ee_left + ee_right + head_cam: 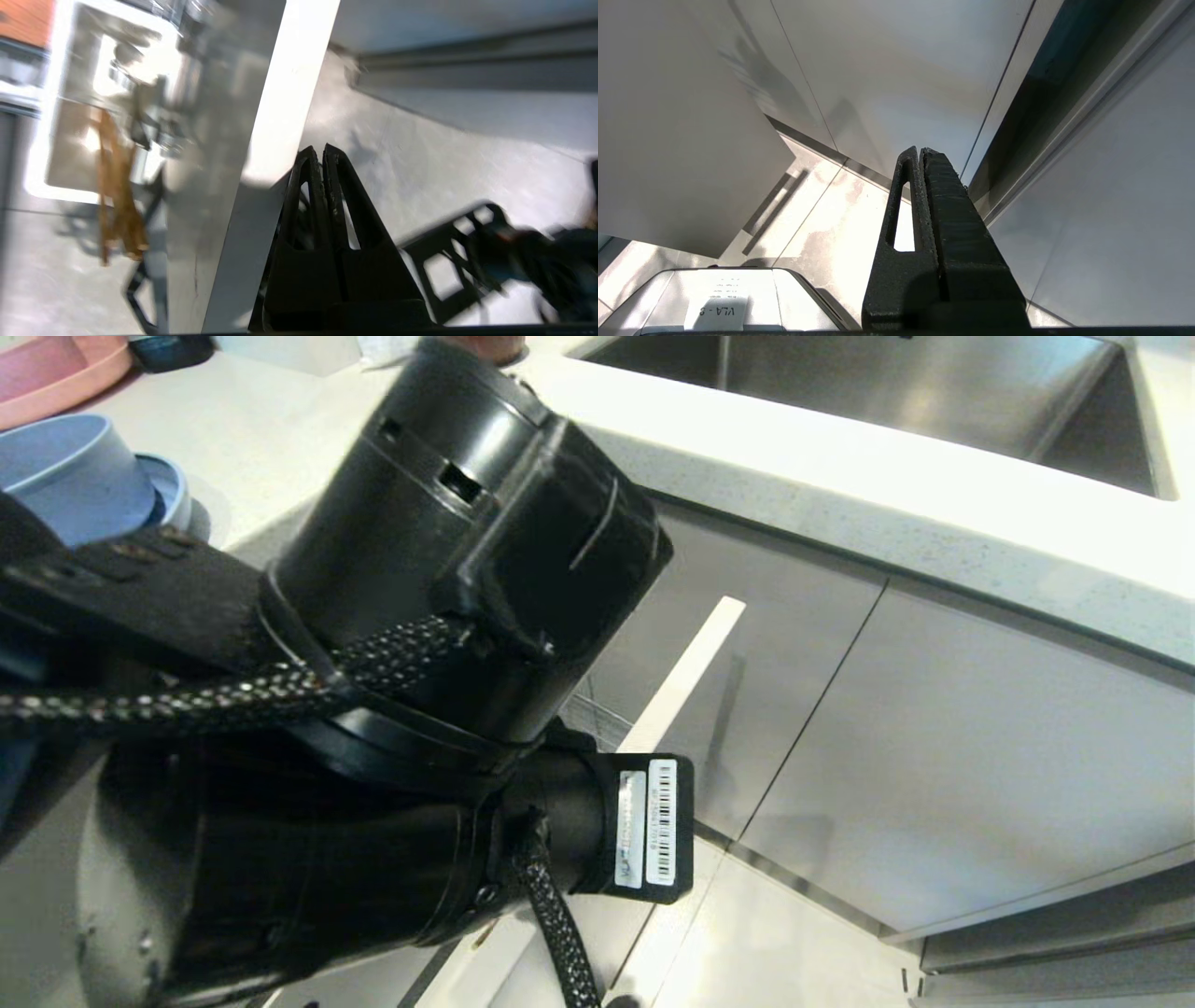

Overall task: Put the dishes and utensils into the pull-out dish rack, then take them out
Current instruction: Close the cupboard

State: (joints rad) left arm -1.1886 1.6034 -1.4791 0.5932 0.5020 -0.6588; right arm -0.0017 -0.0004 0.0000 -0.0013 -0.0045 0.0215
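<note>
The robot's left arm (373,691) is big and black and fills most of the head view, so the left gripper itself is hidden there. In the left wrist view, the left gripper (321,151) has its 2 fingers pressed together with nothing between them. The tips sit right next to the white edge of the grey cabinet front (280,116) that the pull-out dish rack (140,116) is fixed to. The rack looks blurry, with shiny wires and a brown wooden strip (117,196), so I cannot tell what is inside it. On the white counter (280,429), far to the left, the light-blue bowl (75,476) sits on the light-blue plate (173,490). A pink plate (56,373) lies just behind them. A steel sink (887,392) is set into the counter on the right. The right gripper (920,151) hangs low near the floor beside the grey cabinet doors (901,70), and its 2 fingers are pressed together too, holding nothing.
</note>
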